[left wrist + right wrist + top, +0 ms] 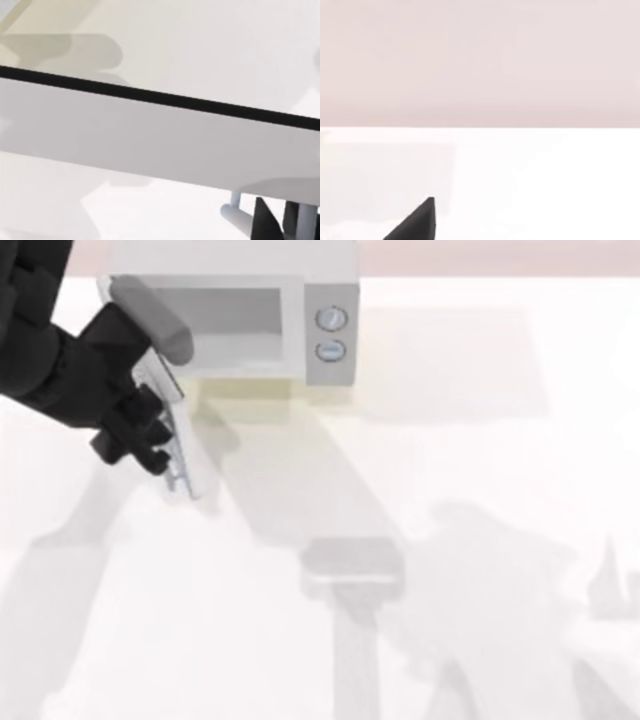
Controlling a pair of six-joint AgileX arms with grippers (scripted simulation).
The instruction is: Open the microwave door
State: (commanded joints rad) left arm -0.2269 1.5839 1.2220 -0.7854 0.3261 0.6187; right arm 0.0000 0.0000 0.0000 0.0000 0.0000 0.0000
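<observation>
In the top view's upper left, your left gripper [165, 455] clamps the handle [180, 475] of the microwave door [170, 430], already swung wide from the microwave [250, 300]. Little remains; right gripper unseen.

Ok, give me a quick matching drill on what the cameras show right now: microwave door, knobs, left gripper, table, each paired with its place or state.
Things:
1. microwave door
2. two round knobs
3. left gripper
4. table

Places or states:
A. at the door's handle edge, near the top view's left side
B. swung out from the microwave, cavity exposed
C. stacked on the narrow front panel, right of the cavity
D. white surface carrying the microwave

Pairs: 1-B, 2-C, 3-A, 4-D
</observation>
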